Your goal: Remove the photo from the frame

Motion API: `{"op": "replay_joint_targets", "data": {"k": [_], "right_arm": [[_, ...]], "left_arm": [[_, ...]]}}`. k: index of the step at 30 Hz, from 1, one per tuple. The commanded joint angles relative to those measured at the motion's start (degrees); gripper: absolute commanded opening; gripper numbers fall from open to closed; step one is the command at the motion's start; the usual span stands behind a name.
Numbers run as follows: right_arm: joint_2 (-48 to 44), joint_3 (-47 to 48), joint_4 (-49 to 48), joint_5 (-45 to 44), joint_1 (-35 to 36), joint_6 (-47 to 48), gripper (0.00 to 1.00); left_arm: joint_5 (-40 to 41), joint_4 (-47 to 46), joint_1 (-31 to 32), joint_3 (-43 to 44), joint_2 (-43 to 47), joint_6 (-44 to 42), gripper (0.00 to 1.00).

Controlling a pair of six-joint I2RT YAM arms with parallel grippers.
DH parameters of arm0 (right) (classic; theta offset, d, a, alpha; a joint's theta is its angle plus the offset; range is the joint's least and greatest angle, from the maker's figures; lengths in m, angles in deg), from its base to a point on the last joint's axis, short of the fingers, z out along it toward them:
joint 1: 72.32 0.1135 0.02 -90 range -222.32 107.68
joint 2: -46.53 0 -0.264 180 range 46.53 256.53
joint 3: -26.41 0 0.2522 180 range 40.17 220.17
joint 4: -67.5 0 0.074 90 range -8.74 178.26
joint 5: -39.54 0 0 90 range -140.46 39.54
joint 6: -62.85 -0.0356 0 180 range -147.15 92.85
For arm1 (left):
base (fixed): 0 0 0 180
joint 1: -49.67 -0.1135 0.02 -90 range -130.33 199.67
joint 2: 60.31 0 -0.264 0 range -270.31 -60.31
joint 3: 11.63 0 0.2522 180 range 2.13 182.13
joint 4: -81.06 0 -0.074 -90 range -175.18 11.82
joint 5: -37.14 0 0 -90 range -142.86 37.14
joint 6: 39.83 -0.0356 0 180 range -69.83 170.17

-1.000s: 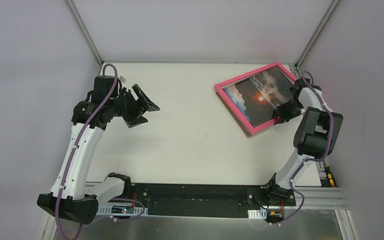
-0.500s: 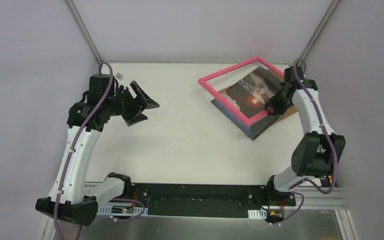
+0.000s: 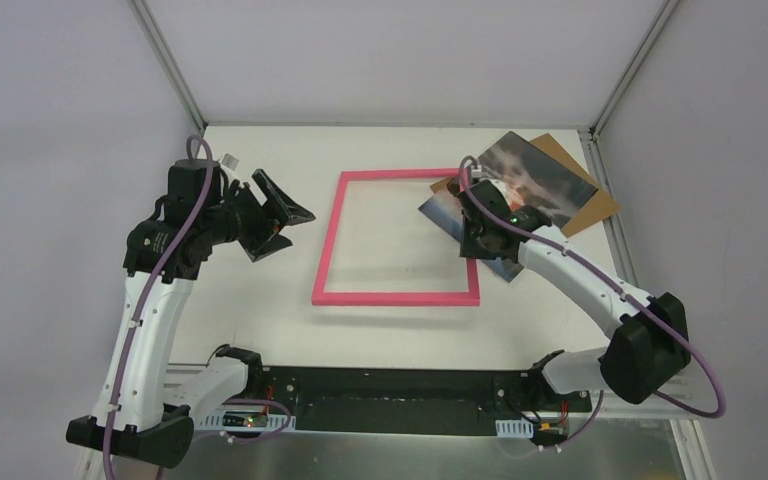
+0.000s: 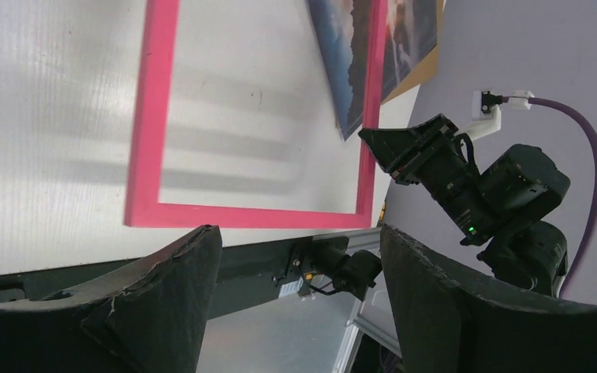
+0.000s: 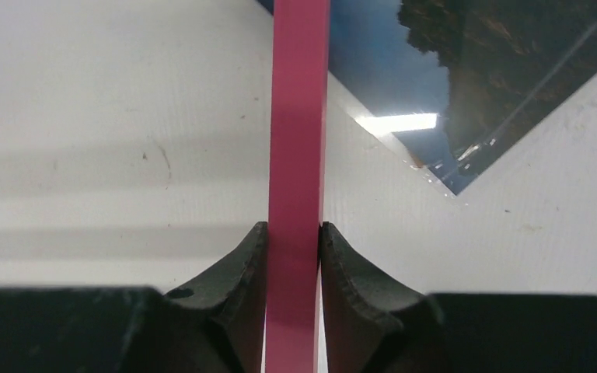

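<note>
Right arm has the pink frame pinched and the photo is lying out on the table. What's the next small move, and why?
Probably shift the frame a little toward the left arm, then let go. The right gripper is shut on its right bar, which crosses a corner of the photo. The frame is empty, so only that overlap seems left.

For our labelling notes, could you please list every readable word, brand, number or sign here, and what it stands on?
None readable. The thin pink rectangular frame, the sunset photo and the brown backing board show no lettering; small circuit boards at the arm bases are too small to read.
</note>
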State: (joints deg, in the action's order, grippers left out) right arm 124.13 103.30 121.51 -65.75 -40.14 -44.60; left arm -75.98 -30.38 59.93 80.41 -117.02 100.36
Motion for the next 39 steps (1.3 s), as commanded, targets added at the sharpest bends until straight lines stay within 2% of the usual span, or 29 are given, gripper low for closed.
{"op": "replay_joint_targets", "data": {"k": [1,8,12,16,21,27,29,32,34,37,39], "right_arm": [[1.3,0.5,-7.6,-1.5,4.6,5.0,0.00],[11.2,5.9,-9.0,1.1,8.0,2.8,0.00],[20.7,14.7,-3.7,1.7,8.9,-6.3,0.00],[29.4,21.9,-2.5,2.7,11.3,-14.2,0.00],[40.5,32.1,-0.6,3.3,12.6,-12.7,0.00],[49.3,42.9,2.8,1.2,12.7,-10.2,0.02],[52.9,49.3,5.5,3.4,12.6,-9.5,0.22],[55.1,56.5,10.6,6.5,12.5,-9.1,0.40],[53.4,57.6,12.7,8.1,12.0,-9.2,0.53],[46.2,52.0,12.1,13.0,9.3,-10.4,0.71],[39.5,43.5,10.0,16.8,5.4,-11.1,0.76]], "left_arm": [[1.1,0.8,-0.2,-1.5,2.1,1.8,0.76],[0.6,0.9,-0.2,-2.8,2.8,2.7,0.76],[0.2,0.8,-0.2,-3.6,3.2,2.9,0.76],[0.1,0.9,-0.2,-4.5,3.7,3.2,0.77],[-0.6,0.8,-0.2,-5.5,3.9,2.6,0.77],[-1.0,0.9,-0.2,-7.9,3.9,0.7,0.77],[-1.1,0.8,-0.2,-7.8,3.1,-0.9,0.77],[-1.6,0.8,-0.2,-7.6,1.7,-2.1,0.77],[-2.0,0.8,-0.2,-7.5,0.6,-2.0,0.77],[-2.9,0.2,-0.2,-7.4,-1.8,-2.4,0.78],[-4.3,-1.4,0.4,-7.7,-3.8,-2.3,0.78]]}}
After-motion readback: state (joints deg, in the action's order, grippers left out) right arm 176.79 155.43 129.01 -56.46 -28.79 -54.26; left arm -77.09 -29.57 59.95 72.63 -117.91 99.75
